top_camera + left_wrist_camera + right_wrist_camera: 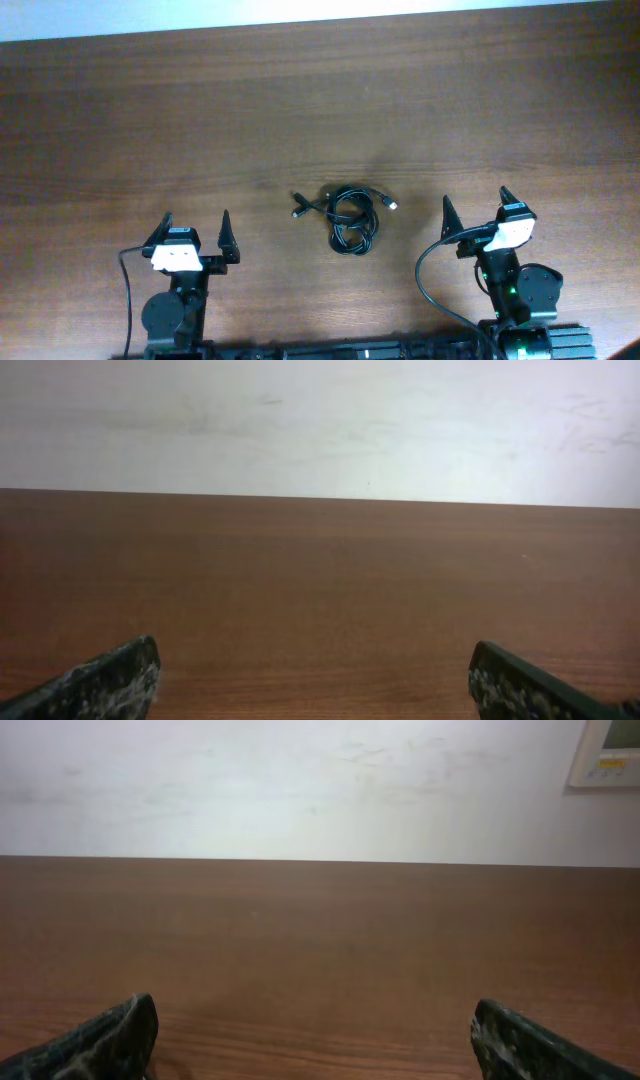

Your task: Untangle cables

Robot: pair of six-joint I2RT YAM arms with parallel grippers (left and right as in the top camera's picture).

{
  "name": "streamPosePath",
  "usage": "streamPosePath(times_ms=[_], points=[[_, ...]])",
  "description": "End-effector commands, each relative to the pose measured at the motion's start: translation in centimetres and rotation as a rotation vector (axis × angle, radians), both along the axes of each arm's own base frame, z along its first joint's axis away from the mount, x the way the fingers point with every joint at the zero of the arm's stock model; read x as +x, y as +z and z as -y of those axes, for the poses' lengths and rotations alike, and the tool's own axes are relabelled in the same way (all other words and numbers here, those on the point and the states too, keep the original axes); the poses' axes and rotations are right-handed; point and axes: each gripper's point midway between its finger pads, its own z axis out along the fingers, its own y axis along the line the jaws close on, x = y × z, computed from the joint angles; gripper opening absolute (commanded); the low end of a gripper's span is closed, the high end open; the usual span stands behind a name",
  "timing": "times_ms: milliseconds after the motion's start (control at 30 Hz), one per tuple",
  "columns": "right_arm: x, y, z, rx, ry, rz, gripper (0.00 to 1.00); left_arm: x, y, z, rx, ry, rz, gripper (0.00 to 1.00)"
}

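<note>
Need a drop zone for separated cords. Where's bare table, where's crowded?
Bare: whole far half of the table, beyond the cables; also the gaps between them and the left gripper and right gripper. Crowded: only the cable bundle, centre-front.

Right end effector (312,1016) splayed over wooden table (320,930)

Matt brown wood-grain table (150,120); thin, slightly glossy black cables (350,215); scuffed, rough-looking black fingers (110,680).
</note>
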Motion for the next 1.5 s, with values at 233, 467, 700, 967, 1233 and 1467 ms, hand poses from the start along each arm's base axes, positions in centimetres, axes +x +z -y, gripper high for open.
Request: streamPosePath(times_ms=[233, 467, 700, 967, 1233, 1467], points=[[0.0, -0.3, -0.1, 0.004, 0.000, -0.006, 0.99, -0.1, 0.0, 0.5, 0.017, -0.030, 0.003, 0.99], [0.0, -0.3, -0.1, 0.004, 0.000, -0.006, 0.99, -0.1, 0.0, 0.5, 0.017, -0.030, 0.003, 0.99], [0.0, -0.3, -0.1, 0.004, 0.000, -0.006, 0.99, -0.1, 0.2, 0.6, 0.017, -0.038, 0.009, 0.99], [0.0, -0.3, -0.1, 0.004, 0.000, -0.006, 0.99, 0.0, 1.0, 0.6, 0.017, -0.037, 0.043, 0.99], [0.0, -0.3, -0.1, 0.004, 0.000, -0.006, 0.99, 0.0, 0.9, 0.4, 0.018, -0.023, 0.040, 0.99], [0.0, -0.3, -0.1, 0.004, 0.000, -0.006, 0.99, 0.0, 0.8, 0.4, 0.017, -0.023, 0.035, 0.99]])
